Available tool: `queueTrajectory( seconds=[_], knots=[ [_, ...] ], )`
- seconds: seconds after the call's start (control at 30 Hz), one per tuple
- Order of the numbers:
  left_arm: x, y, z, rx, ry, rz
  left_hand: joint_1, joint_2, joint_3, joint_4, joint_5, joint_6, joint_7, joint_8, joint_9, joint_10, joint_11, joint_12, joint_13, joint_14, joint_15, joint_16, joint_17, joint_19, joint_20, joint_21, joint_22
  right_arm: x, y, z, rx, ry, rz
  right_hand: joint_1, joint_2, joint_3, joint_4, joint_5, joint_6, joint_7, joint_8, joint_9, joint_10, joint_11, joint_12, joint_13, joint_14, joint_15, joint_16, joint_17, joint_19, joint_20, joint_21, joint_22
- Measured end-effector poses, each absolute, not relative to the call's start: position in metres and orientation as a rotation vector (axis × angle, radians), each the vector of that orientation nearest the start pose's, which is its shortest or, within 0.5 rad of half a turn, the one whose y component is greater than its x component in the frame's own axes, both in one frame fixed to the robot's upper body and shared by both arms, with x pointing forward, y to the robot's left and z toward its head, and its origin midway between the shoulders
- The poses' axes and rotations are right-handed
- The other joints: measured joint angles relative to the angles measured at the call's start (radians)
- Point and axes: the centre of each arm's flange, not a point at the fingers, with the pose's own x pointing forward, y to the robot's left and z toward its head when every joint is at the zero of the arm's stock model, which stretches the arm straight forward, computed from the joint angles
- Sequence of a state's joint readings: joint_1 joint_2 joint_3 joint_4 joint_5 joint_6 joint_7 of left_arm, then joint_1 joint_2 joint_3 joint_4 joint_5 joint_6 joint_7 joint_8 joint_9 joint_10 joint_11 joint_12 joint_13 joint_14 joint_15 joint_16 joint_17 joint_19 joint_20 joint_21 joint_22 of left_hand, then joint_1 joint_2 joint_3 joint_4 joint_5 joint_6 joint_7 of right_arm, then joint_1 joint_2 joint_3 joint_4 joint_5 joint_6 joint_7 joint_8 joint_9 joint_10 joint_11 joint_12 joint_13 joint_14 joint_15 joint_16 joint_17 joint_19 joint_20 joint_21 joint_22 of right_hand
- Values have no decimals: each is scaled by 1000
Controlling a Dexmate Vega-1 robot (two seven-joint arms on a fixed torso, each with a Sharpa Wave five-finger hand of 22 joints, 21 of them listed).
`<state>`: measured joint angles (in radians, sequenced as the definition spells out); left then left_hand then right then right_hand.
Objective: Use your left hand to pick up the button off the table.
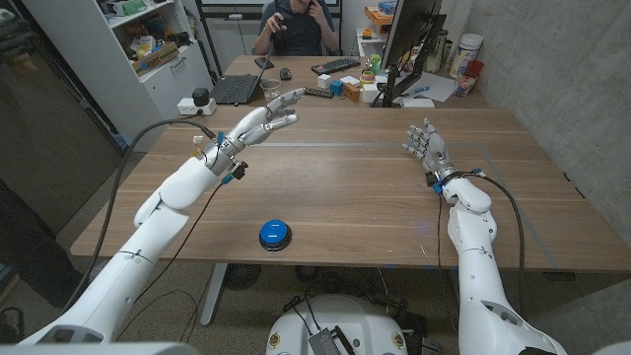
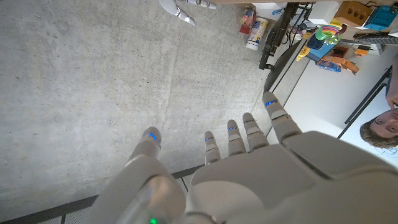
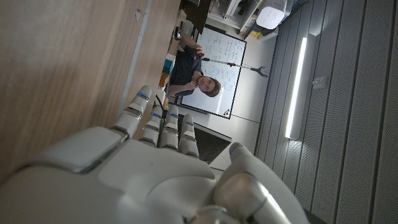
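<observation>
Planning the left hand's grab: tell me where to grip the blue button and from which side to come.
Grip the button by its rim, coming from above. It is a low blue dome lying flat near the table's front edge, so probably only its sides offer hold. The left hand is raised far behind it, holding nothing.

Counter: broad bare wood between left hand and right hand. Blue button sits alone near the front edge, nothing beside it; open approach from above and all sides. Left hand is raised over the far-left part, well apart from button. Clutter, laptop and monitor stand beyond the far edge.
</observation>
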<state>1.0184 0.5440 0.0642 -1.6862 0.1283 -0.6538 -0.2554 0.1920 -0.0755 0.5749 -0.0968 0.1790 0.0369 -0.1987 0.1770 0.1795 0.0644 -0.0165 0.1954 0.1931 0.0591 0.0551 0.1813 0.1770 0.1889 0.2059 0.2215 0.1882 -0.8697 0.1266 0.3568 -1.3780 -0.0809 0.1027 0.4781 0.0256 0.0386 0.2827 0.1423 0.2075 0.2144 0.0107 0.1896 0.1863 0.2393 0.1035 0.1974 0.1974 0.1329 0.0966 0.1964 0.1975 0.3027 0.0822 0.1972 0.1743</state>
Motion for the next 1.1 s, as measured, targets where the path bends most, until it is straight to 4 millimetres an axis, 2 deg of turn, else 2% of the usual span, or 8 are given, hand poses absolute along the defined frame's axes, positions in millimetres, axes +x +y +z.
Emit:
queueTrajectory(
  seconds=[0.1, 0.43, 0.83, 0.93, 1.1],
  knots=[
    [499, 254, 55, 901, -1183, -350, 6, -6, 0, -8, 0, -9, -9, 0, 0, -7, -7, 0, 0, -1, -1, 0, 0, 0, 0, 0, 0, 643, -297, -30, 37, -596, 160, 0, 0, 0, 0, 0, 0, 0, 0, 0, 0, 0, 0, 0, 2, 2, 0, 0, 0, 0, 0, 0],
    [476, 253, 57, 1001, -1243, -393, 23, -15, -2, -26, 7, -14, -14, 0, 0, -15, -15, 0, 0, -1, -1, 0, 0, 5, 5, 0, 0, 632, -298, -33, 36, -605, 134, 0, 0, 0, 0, 0, 0, 0, 0, 0, 0, 0, 0, 0, 1, 2, 0, 0, 0, 0, 0, 0],
    [453, 252, 55, 1140, -1310, -463, 76, -34, -6, -58, 15, -62, -17, 0, 0, -30, -30, 0, 5, -9, -9, 0, 0, 15, 7, 0, 0, 617, -300, -41, 44, -608, 91, 0, 0, -3, 3, 0, 0, 0, 0, 0, 0, 0, 0, 0, 1, 1, 0, 0, 0, 0, 0, 0],
    [448, 253, 54, 1166, -1317, -472, 83, -40, -8, -61, 15, -68, -17, 0, 0, -37, -23, 0, 5, -11, -7, 0, 0, 15, 7, 0, 0, 615, -300, -42, 46, -608, 84, 0, 0, -3, 3, 0, 0, 0, 0, 0, 0, 0, 0, 0, 1, 1, 0, 0, 0, 0, 0, 0],
    [438, 253, 52, 1219, -1336, -492, 105, -55, -15, -67, 21, -90, -18, 0, 0, -48, -27, 0, 5, -14, -4, 0, 3, 15, 7, 0, 0, 611, -300, -44, 48, -611, 72, 0, 0, -6, 0, 0, 0, 0, 0, 0, 0, 0, 0, 0, 1, 1, 0, 0, 0, 0, 0, 0]
  ],
)
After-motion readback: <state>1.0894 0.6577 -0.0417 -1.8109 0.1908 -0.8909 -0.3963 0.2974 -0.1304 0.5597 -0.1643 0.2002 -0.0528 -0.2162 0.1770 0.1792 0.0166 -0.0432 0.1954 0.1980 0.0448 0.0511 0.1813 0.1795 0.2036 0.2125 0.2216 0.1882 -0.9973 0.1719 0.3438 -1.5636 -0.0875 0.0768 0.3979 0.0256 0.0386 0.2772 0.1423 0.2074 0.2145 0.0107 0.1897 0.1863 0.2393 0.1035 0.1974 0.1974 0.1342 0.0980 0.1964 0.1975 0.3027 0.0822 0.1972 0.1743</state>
